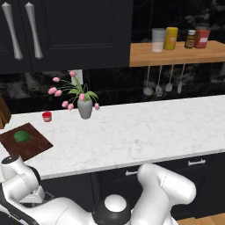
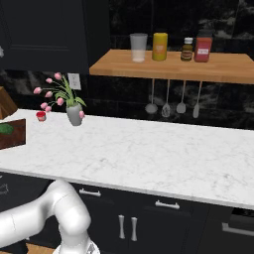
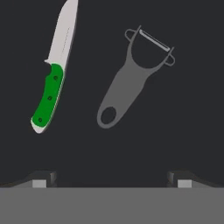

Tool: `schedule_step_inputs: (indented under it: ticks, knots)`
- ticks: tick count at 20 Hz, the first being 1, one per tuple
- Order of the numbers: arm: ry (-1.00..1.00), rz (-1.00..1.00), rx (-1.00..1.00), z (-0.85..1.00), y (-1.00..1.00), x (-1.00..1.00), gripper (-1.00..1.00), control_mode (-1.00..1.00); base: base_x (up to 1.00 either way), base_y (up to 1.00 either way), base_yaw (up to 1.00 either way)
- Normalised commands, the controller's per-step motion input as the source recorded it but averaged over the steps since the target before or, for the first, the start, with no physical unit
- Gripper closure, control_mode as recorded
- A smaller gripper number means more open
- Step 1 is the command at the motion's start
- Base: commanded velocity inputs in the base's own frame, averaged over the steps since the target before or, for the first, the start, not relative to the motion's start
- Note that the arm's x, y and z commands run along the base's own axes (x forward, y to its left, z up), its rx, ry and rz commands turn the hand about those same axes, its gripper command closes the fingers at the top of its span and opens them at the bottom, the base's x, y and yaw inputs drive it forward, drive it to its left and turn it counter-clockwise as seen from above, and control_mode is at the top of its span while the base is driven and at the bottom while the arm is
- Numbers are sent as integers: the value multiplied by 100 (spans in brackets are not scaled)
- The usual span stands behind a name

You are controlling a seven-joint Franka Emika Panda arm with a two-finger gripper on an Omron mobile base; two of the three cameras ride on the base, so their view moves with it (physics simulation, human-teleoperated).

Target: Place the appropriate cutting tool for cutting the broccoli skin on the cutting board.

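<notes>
Knife (image 3: 53,74), judged light, stiff and slick-bladed, is lying on a dark surface beside the peeler (image 3: 131,74), best taken by its green handle; gripper (image 3: 111,179) is being held released above.

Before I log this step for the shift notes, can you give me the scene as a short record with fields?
gripper: open, holding nothing, above a dark surface
knife: green handle, pale blade, lying flat, left of the peeler in the hand view
peeler: grey, forked head, lying apart from the knife
cutting board: on the white counter
broccoli: on the cutting board
red cup: on the counter, beside the flower vase
</notes>
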Motion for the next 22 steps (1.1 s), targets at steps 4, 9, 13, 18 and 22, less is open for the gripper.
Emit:
schedule_step_inputs:
  ticks: [4,9,13,18,22]
  knots:
    - [2,0,0,-28,13,23,-100,-100,0,0,0]
    - [0,0,0,-24,15,15,-100,-100,0,0,0]
    - [0,0,0,-13,23,3,-100,-100,0,0,0]
    - [0,0,0,-1,7,0,-100,-100,0,0,0]
    - [0,0,0,0,0,0,-100,-100,0,0,0]
